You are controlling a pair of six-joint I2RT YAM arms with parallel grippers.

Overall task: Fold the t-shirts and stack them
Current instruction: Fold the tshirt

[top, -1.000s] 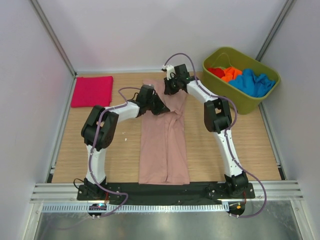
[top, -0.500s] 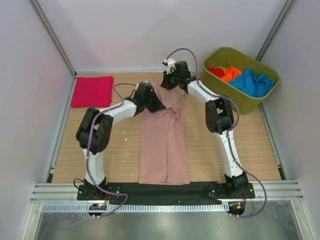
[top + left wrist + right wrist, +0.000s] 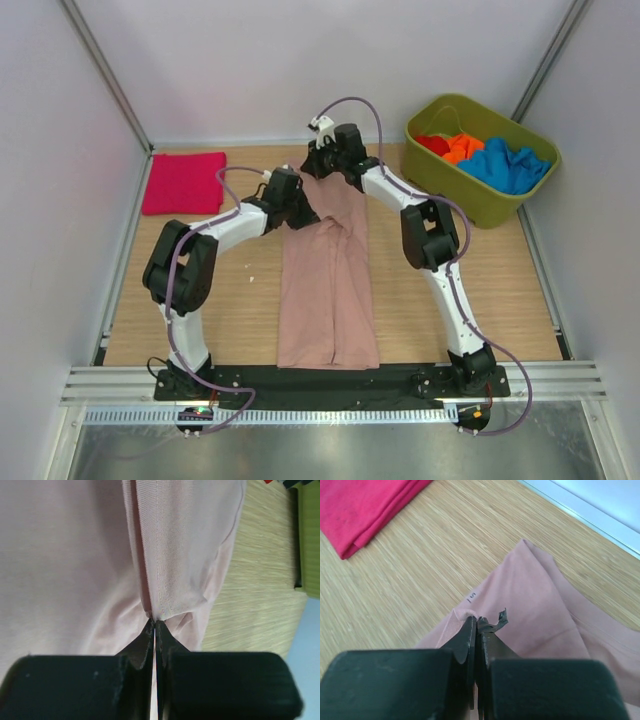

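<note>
Work at this moment is on the pink shirt (image 3: pixel 328 300), which lies as a long strip down the middle of the tabletop (image 3: pixel 220 300), its near end almost at the near edge. Both arms reach to its far end. The left gripper (image 3: pixel 154 625) has its jaws pressed together on a raised ridge of the pink cloth. The right gripper (image 3: pixel 477 622) is likewise pinched tight on the cloth's edge, at the far end of the strip.

The step looks like carrying the right side over toward the left edge to fold the strip lengthwise. To do it well, both pinches should rise together and travel level, so the cloth between them hangs taut and does not twist. The left pinch sits on a bunched fold, so a gentle outward pull may be needed to flatten it before laying down. The held side should be lowered squarely toward the strip's left edge, with both grips let go only once the cloth rests flat.

The folded magenta shirt (image 3: pixel 183 182) waits at the far left corner. Red (image 3: pixel 432 143), orange (image 3: pixel 462 147) and blue (image 3: pixel 505 165) shirts fill the green tub (image 3: pixel 470 195) at the far right corner.

One small dark mark (image 3: pixel 471 596) on the pink cloth reads something like "15"; I cannot be sure. No brand shows.
</note>
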